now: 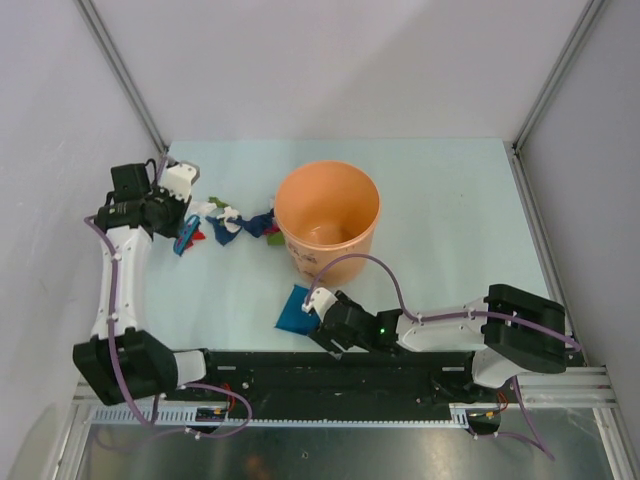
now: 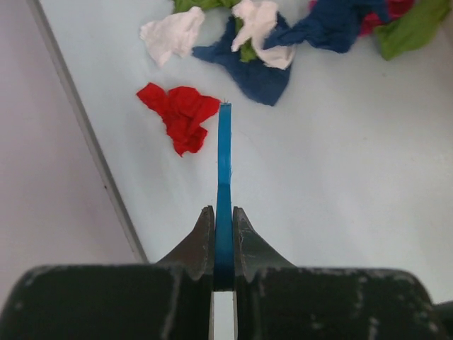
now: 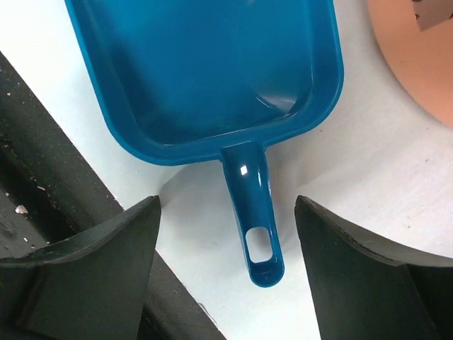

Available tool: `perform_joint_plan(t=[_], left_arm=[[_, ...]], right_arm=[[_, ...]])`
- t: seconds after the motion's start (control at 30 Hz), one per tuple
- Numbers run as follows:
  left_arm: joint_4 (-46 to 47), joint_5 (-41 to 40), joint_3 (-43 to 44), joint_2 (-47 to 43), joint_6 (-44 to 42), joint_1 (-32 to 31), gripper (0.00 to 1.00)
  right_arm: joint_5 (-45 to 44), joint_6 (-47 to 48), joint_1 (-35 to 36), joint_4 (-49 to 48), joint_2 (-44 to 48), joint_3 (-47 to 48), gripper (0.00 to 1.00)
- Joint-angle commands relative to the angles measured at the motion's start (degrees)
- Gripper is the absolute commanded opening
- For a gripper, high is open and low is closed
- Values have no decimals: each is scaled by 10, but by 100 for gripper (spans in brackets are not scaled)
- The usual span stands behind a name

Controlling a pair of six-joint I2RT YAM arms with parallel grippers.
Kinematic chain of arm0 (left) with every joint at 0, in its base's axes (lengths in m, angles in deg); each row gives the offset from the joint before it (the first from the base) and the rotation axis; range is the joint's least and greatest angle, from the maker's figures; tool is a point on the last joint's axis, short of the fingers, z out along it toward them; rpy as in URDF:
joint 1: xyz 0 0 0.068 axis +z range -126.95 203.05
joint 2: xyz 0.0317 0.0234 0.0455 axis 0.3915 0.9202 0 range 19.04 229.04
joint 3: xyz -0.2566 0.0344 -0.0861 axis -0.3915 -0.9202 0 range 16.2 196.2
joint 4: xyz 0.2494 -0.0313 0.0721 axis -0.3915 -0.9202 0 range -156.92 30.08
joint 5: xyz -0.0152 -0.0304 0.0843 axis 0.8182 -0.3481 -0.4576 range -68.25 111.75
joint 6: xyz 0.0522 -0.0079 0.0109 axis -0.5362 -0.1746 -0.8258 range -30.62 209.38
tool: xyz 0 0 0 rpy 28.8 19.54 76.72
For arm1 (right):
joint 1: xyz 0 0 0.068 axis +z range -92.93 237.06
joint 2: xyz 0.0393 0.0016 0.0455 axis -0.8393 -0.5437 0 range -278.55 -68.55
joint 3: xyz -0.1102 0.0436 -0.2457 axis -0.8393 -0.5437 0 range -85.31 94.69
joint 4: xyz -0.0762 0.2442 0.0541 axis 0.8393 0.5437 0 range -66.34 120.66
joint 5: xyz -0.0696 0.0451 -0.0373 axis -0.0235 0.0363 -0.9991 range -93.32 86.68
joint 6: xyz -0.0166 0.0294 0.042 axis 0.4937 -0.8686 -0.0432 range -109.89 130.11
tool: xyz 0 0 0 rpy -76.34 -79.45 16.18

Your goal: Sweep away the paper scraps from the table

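Hidden or hard to read:
- Left wrist view: the left gripper (image 2: 224, 212) is clamped tight on a thin blue plastic tool (image 2: 224, 156). The tool is seen edge-on only, so its shape cannot be told here.
- The top frame edge cuts off the far side of the crumpled paper scraps (image 2: 255, 71). A sliver of reddish paper behind the dark blue piece is too little to identify.
- Right wrist view: the blue plastic dustpan (image 3: 212, 71) runs out of frame at 12 o'clock, so its front lip is unseen. Only a corner of the round orange plastic bucket (image 3: 417, 57) shows, at 2 o'clock.
- Top view: the right gripper (image 1: 310, 315) covers the near part of the dustpan (image 1: 295, 310).
- Top view: I cannot tell whether the scrap nearest the bucket (image 1: 327, 220) touches its wall.

Positions:
- The scraps (image 1: 235, 222) lie on the pale mint-green table (image 1: 450, 220), at 9 o'clock of the bucket, in a loose row.
- The left gripper (image 1: 178, 225) is at the row's 9 o'clock end.
- From the tool's tip, a red scrap sits just beside it at 9 o'clock. Whether they touch cannot be told.
- White, dark blue and green pieces spread from 12 to 2 o'clock, apart from the tip.
- The right gripper (image 3: 226, 205) stands wide, one jaw on each side of the dustpan's handle (image 3: 255, 219), with neither jaw touching it.
- The dustpan sits at 7 o'clock of the bucket, well apart from the scraps.
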Motion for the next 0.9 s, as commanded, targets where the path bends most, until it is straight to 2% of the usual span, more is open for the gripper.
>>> perform_joint_plan(t=[0.0, 0.03, 0.07, 0.17, 0.23, 0.27, 0.37, 0.5, 0.63, 0.73, 0.87], left_arm=[[72, -58, 51, 52, 12, 3, 0], [76, -77, 57, 62, 21, 3, 0], [89, -86, 69, 84, 27, 5, 0], [111, -105, 84, 121, 47, 9, 0], [121, -112, 91, 142, 57, 10, 0], [126, -119, 96, 149, 58, 10, 0], [149, -141, 108, 188, 64, 10, 0], [184, -118, 109, 209, 64, 8, 0], [186, -131, 111, 212, 72, 0, 0], [186, -126, 74, 175, 63, -3, 0], [186, -130, 51, 132, 61, -4, 0]], right_arm=[[-5, -25, -1, 31, -7, 9, 72], [2, -22, 0, 28, -7, 9, 65], [5, -18, -1, 23, -8, 9, 50], [8, -11, -1, 23, -2, 9, 33], [10, -8, 0, 27, 4, 9, 27], [10, -7, -1, 28, 12, 9, 17], [19, 3, -1, 23, 18, 15, 0], [46, 10, 9, 5, -16, 70, 0], [58, 8, 28, 38, -72, 178, 0], [67, -2, 28, 77, -108, 236, 0], [67, -5, 23, 80, -120, 249, 0]])
